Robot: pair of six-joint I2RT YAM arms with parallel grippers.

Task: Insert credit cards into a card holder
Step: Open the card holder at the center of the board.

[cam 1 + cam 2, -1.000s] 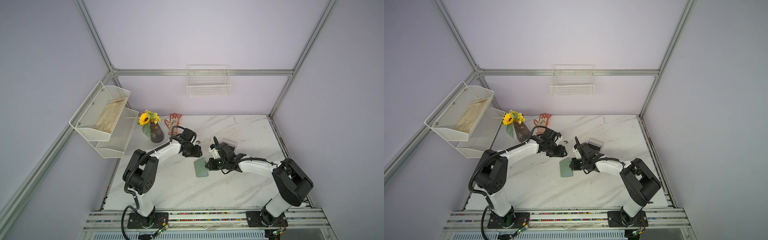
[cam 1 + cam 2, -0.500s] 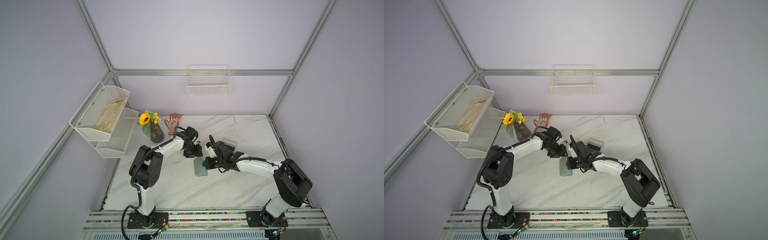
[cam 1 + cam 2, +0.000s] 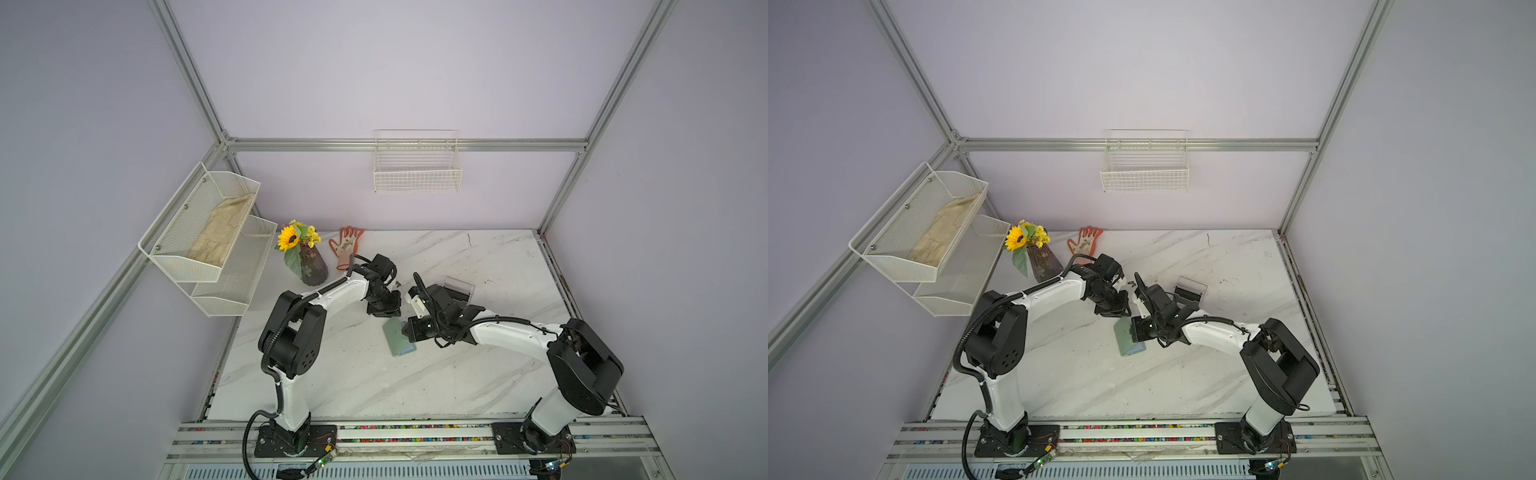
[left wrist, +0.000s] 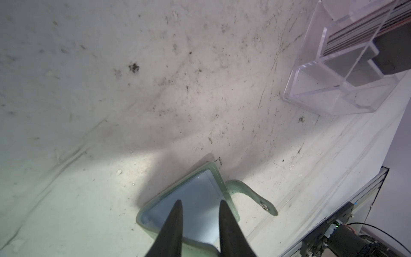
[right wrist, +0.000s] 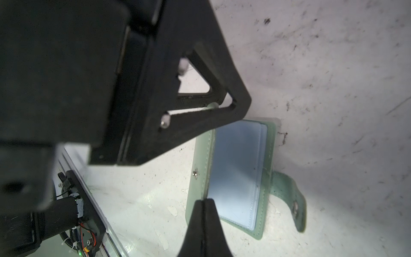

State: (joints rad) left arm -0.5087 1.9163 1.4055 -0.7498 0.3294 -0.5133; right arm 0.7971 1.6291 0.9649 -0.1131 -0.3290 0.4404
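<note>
The white marble table (image 3: 415, 386) fills the cell floor, and the left arm (image 3: 340, 291) and right arm (image 3: 507, 336) reach in from the front rail to meet near its middle. Behind them sits a clear plastic box (image 3: 459, 286), close to the right wrist, with thin dark and pale edges stacked in one compartment. Between the two wrists the sage-green card holder (image 3: 395, 336) lies partly open. In both top views its long axis runs from the back of the table toward the front, tilted slightly. Its green cover is lifted only partway, and its pale blue sleeves (image 5: 235, 169) face up. The left gripper (image 4: 200, 202) points down at the holder's far end, jaws a little apart over the sleeves. They pinch nothing. The right gripper (image 5: 203, 201) has its fingers pressed together, tips at the raised free edge of the cover near the holder's front end. The snap tab (image 5: 289, 195) sticks out sideways from the long edge opposite the cover and lies on the marble. A small metal stud (image 5: 195, 173) shows on the cover.
</note>
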